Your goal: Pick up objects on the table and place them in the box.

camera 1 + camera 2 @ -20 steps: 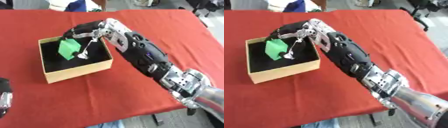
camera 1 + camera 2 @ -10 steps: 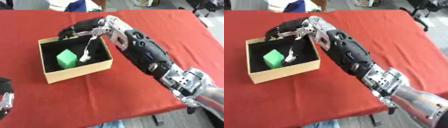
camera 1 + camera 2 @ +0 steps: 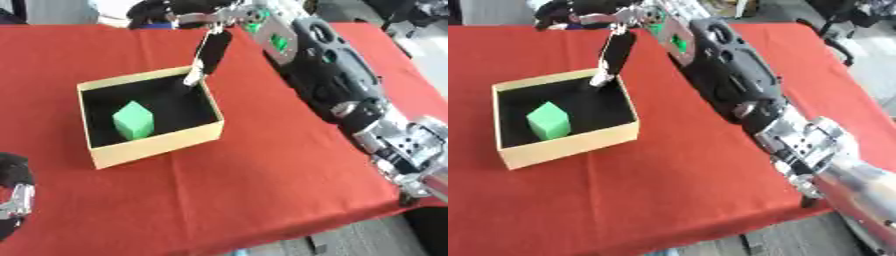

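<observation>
On the red cloth, left eye view: box (image 3: 150, 150) holds the green block (image 3: 133, 119), resting on its black floor, left of centre.
Right hand (image 3: 188, 15): above the far rim, empty; one straight finger hangs to the rim's corner, the others reach out straight to the left.
Left hand (image 3: 12, 192): lower left edge only; fingers cannot be told.
Right eye view: left hand absent; finger tip (image 3: 602, 79) overlaps the rim.
Risk: a sideways pull-out could snag the rim and drag the box.
</observation>
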You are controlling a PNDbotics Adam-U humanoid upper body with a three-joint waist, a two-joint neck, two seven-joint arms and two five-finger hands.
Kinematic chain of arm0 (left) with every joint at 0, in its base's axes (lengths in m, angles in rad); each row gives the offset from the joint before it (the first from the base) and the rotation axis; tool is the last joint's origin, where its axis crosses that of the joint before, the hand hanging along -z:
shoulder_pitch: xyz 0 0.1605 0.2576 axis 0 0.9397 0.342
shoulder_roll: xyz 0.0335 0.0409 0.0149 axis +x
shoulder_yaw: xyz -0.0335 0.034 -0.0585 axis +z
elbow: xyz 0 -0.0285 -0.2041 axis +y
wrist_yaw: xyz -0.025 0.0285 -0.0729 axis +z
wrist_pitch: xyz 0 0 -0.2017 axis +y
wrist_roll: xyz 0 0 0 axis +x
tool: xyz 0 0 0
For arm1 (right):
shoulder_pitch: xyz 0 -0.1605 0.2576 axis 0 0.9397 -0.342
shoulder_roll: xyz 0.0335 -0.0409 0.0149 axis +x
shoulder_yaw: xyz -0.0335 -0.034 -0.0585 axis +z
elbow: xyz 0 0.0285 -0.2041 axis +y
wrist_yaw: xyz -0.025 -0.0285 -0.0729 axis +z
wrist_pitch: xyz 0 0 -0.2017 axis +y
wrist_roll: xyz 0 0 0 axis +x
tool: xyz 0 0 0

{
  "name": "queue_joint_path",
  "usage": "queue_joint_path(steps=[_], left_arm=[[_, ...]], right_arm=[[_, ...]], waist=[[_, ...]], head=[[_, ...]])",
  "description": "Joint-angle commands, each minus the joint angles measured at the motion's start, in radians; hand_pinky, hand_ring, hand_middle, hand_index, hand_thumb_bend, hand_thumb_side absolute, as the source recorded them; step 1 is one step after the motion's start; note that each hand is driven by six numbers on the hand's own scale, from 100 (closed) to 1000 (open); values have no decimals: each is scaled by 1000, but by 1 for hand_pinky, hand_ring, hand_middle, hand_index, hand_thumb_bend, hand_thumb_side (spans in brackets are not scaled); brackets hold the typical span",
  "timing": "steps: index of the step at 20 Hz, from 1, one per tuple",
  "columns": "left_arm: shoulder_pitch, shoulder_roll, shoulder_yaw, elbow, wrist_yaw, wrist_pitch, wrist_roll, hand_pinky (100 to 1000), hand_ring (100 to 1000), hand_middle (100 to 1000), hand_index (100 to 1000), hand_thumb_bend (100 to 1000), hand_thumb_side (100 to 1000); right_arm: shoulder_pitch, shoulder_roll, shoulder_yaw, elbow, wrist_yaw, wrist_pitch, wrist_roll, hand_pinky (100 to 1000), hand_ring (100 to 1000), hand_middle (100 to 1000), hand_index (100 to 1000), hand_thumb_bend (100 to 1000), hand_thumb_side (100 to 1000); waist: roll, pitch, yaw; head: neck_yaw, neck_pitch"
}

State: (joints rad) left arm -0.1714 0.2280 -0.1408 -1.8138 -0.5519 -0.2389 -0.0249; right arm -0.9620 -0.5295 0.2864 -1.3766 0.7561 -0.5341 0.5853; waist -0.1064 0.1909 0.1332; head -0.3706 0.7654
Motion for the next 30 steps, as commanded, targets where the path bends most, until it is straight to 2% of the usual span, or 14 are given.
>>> queue_joint_path(steps=[1, 4, 7, 10, 13, 15, 18, 24, 30], left_arm=[[1, 15, 16, -25, -7, 3, 12, 603, 368, 391, 603, 100, 483], [8, 15, 28, -38, -9, 6, 22, 604, 368, 392, 604, 100, 476], [14, 13, 44, -58, -10, 14, 36, 604, 369, 393, 604, 100, 467], [19, 10, 60, -76, -14, 22, 49, 604, 370, 394, 605, 100, 460], [22, 6, 72, -89, -20, 30, 59, 604, 370, 394, 605, 100, 459], [27, 3, 79, -96, -21, 34, 64, 605, 370, 395, 606, 100, 455], [30, 0, 87, -109, -21, 39, 72, 605, 371, 396, 607, 100, 452], [33, -5, 93, -132, -14, 43, 77, 604, 371, 396, 607, 100, 448], [36, -10, 98, -145, -4, 49, 85, 604, 371, 397, 609, 100, 448]], right_arm=[[15, -103, -56, -98, -34, 19, -33, 865, 897, 1000, 1000, 595, 576], [84, -179, -108, -172, -69, 48, -91, 857, 885, 1000, 1000, 586, 556], [175, -240, -171, -240, -111, 81, -198, 840, 862, 1000, 1000, 562, 523], [281, -271, -230, -275, -160, 116, -303, 820, 838, 999, 1000, 472, 499], [383, -281, -286, -284, -223, 156, -367, 812, 830, 995, 1000, 429, 493], [440, -277, -322, -296, -248, 175, -400, 801, 818, 987, 1000, 390, 475], [517, -248, -377, -329, -281, 199, -450, 795, 811, 983, 1000, 285, 456], [605, -172, -443, -399, -339, 180, -492, 800, 813, 986, 1000, 110, 414], [640, -101, -475, -431, -360, 183, -497, 796, 807, 983, 1000, 100, 413]], waist=[[8, -17, -11], [14, -15, -29], [23, -11, -43], [33, -9, -56], [41, -5, -63], [48, -4, -69], [58, 2, -79], [77, 8, -92], [91, 16, -97]], head=[[15, 5], [32, 3], [46, 0], [61, -4], [74, -12], [82, -13], [92, -13], [107, -10], [142, -2]])
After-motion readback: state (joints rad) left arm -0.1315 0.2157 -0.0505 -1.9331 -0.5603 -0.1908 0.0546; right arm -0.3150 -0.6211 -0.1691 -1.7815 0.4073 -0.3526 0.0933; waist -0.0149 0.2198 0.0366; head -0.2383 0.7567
